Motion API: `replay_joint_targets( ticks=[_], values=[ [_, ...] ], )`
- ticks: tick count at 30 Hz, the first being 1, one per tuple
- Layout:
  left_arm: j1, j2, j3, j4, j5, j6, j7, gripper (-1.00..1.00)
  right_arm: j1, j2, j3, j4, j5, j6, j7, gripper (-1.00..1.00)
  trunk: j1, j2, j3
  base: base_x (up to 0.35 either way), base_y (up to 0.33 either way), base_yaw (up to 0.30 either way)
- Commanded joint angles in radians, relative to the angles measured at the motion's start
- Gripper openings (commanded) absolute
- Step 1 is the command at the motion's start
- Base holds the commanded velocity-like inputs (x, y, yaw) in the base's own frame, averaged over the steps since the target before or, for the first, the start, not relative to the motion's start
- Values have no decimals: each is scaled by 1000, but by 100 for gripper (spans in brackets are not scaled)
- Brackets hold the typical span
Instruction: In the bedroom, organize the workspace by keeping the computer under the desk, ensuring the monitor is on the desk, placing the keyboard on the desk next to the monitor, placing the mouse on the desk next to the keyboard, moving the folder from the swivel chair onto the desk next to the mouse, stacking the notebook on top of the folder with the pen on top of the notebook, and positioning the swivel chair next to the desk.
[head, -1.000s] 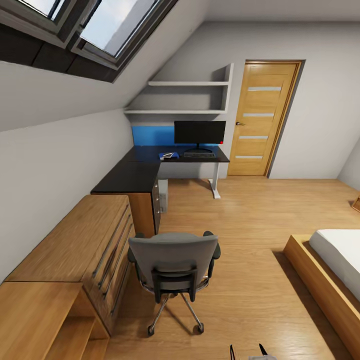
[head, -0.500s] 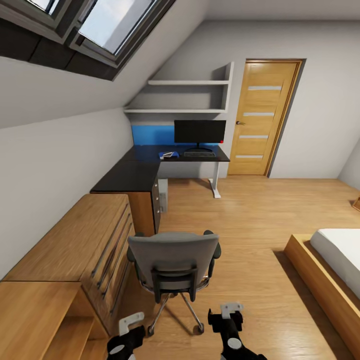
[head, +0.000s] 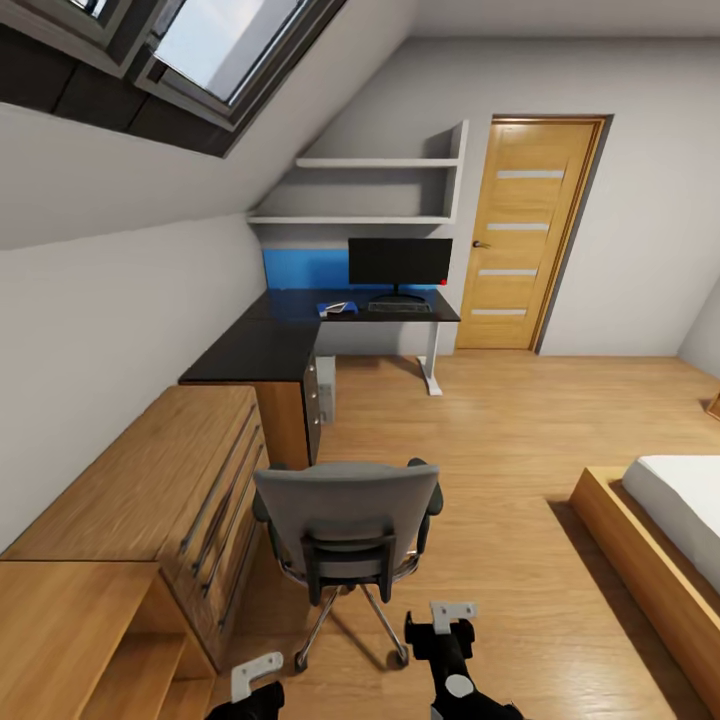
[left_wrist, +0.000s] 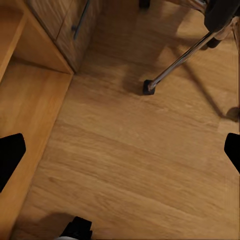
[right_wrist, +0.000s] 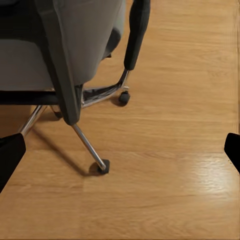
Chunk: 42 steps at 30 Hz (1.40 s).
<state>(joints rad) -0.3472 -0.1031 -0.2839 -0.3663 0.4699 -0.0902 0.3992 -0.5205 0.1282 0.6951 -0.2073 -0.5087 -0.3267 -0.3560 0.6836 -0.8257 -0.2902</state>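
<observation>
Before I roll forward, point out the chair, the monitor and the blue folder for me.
swivel chair (head: 345, 520): head view, middle of the grey backrest.
monitor (head: 399, 261): head view, centre of the black screen.
folder (head: 336, 309): head view, its blue cover, on the desk left of the monitor stand.

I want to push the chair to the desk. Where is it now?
In the head view the chair stands mid-floor, back toward the camera, right of the wooden dresser and well short of the desk.
</observation>
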Motion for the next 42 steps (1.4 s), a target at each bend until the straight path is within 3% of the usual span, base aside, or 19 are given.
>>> replay_joint_targets(
  ticks=[1,18,42],
  values=[
    [-1,-1,-10,2,11,-10,6,100,-1,1,9,11,-9,-16,-3,100,4,-8,-4,0,0,0],
    [-1,-5,-14,47,10,-36,14,100,2,7,9,53,-10,-130,31,100,69,-127,-58,0,0,0],
    [-1,-3,-12,58,12,-36,15,100,3,5,8,54,-8,-147,58,100,161,-295,-133,-48,7,0]
  ],
)
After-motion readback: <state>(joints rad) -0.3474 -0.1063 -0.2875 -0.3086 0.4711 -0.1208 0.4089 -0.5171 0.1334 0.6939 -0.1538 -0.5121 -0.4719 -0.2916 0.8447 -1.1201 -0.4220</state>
